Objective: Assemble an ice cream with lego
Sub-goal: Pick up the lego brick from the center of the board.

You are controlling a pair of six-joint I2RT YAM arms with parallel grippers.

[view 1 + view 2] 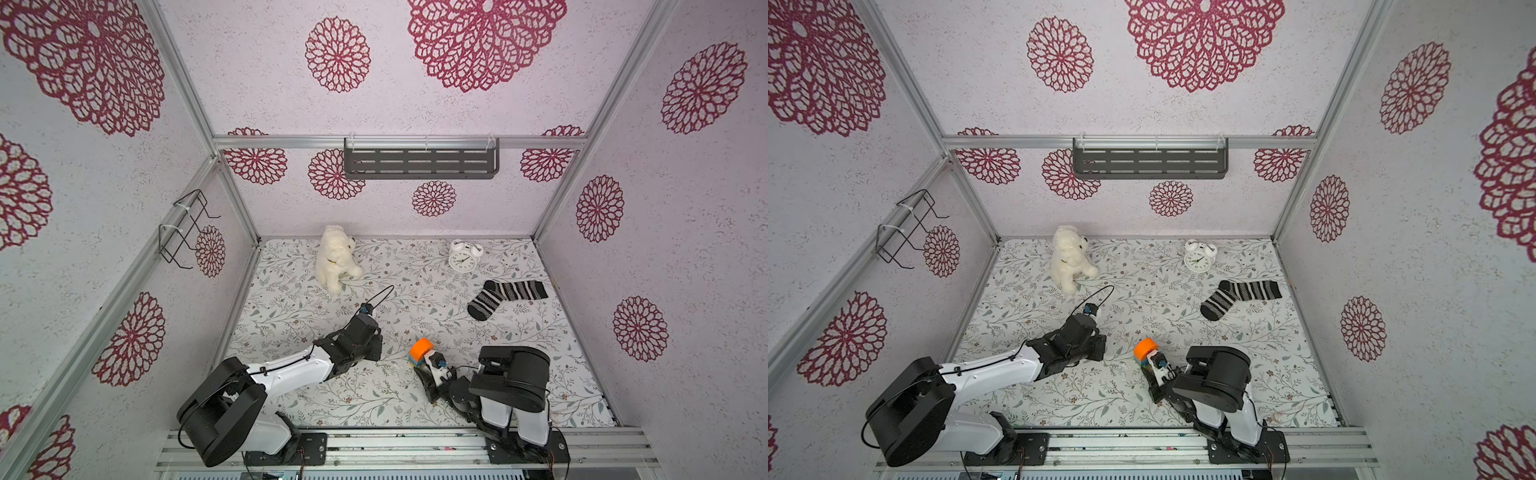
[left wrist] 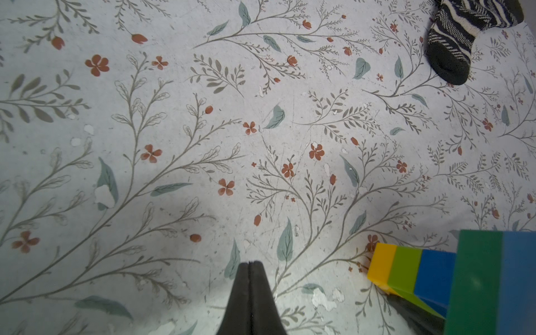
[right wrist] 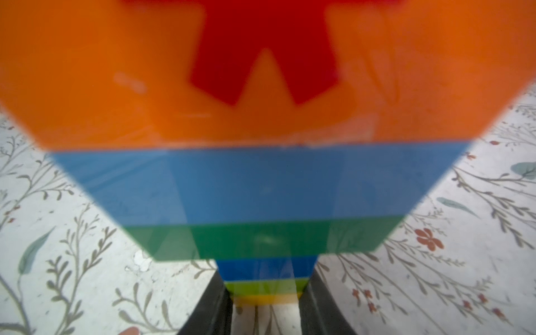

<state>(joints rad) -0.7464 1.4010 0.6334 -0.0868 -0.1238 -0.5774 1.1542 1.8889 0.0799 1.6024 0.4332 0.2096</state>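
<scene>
**Item:** ice cream point(image 3: 261, 185), six-brick stack.
**Material:** rigid, glossy moulded plastic. Judged light, top-heavy and slick-faced, with press-fit joints that may part if bent.
**Form:** orange dome, wide light-blue and green bricks, narrow dark-blue, lime and yellow stem.
**Location:** stem clamped between the right tool's point(image 3: 266, 304) jaws, dome projecting ahead.
**Best hold:** flat stem sides.
**Left tool** point(image 2: 250, 264)**:** closed, empty, stack just beside it.

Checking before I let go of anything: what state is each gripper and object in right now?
ice cream: six bricks joined, held by its narrow stem.
right gripper: shut on the ice cream.
left gripper: shut, empty.
sock: lying flat, bent.
alarm clock: dial facing the camera.
plush dog: sitting upright.
</scene>
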